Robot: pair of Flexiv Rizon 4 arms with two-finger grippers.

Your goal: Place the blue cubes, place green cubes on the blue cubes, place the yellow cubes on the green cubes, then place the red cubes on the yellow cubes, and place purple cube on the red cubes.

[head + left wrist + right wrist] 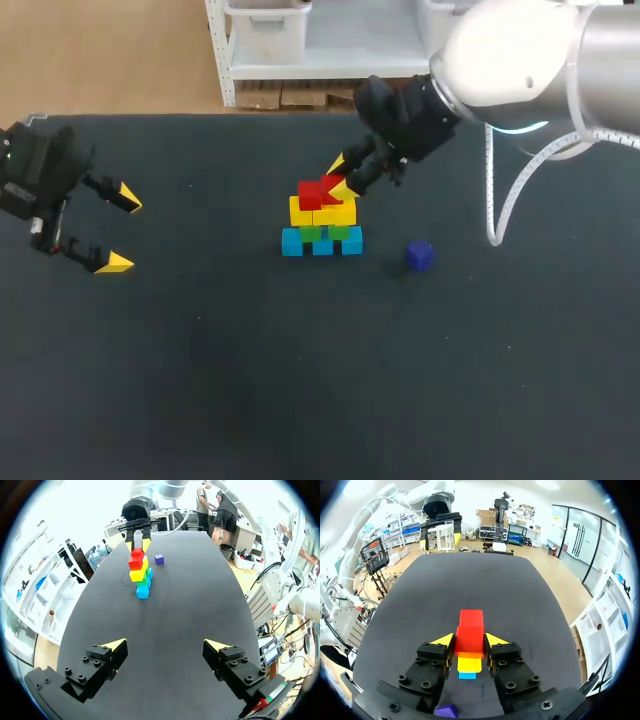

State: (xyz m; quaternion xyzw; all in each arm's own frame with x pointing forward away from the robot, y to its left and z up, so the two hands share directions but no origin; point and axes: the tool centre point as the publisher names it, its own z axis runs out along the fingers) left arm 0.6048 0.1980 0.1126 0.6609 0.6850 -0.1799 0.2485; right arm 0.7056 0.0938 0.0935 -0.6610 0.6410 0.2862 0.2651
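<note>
**Right gripper clamped on a red cube atop the stack**

Look at your right wrist view first. The right gripper [470,640] has its yellow tips pressed on both flanks of a red cube [471,622], so it is grasping it, and this camera shows that contact most closely. Yellow and blue layers peek out below the fingers.

Your head view gives the layout instead. Three blue cubes [322,243] stand in a row on the dark matte table [300,400], with green cubes [311,232] on them and yellow cubes [335,213] above. The held cube sits on the yellow tier at the right arm's side, and a second red cube [309,195] is beside it. They are all plain, flat-coloured blocks with sharp edges.

The purple cube [419,255] lies alone on the table, near the stack's right — from the right wrist it shows under the gripper's body.

From your left wrist the stack is seen end-on, as a single narrow column, far ahead. The left gripper [166,644] is spread wide, holding nothing, well apart from everything.
</note>
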